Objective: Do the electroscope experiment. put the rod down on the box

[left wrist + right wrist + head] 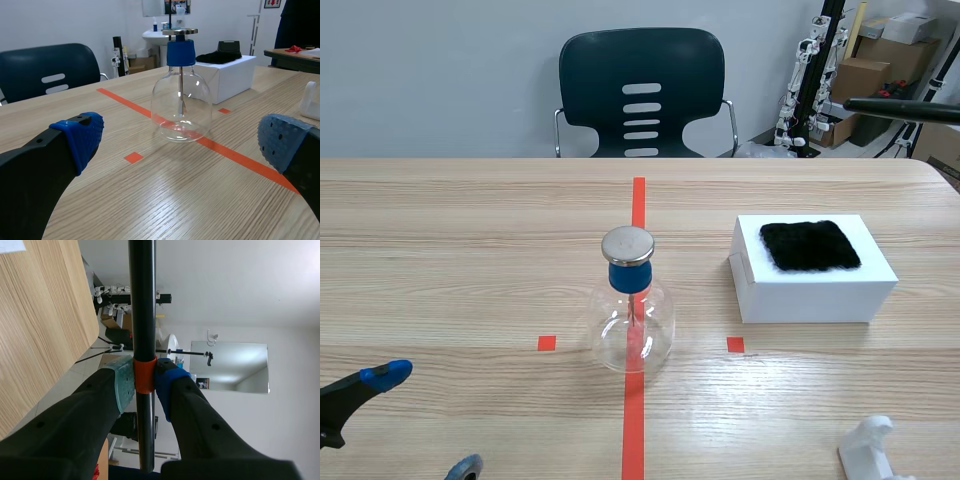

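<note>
Currently your right gripper (145, 382) is clamped on the rod (142, 300). Its grey-green pad (122, 385) and blue pad (167, 385) press from either side on the orange band (145, 376) that rings the black shaft. The rod runs on ahead of the fingers and also back beneath them. In the scene view you see only a length of the rod, lying about level in the air. It comes in from the right side, high above and beyond the white box (815, 290), and does not touch it. The box sits on the table with a black furry cloth (810, 245) lying flat on its top.

Your left gripper (425, 421) is spread wide and has hold of nothing. Its two fingers sit low over the table. Straight ahead of it, in line with the gap between the fingers but well past their tips, the glass flask (181, 107) stands upright on the orange-red tape line. It carries a blue stopper (180, 52) with a metal disc (180, 31) on top, and a thin stem hangs down inside the glass. The box lies beyond the flask, off toward the left gripper's right finger. A white object (311, 100) rests on the table ahead of that same finger. A dark chair (642, 90) stands past the table's far edge.
</note>
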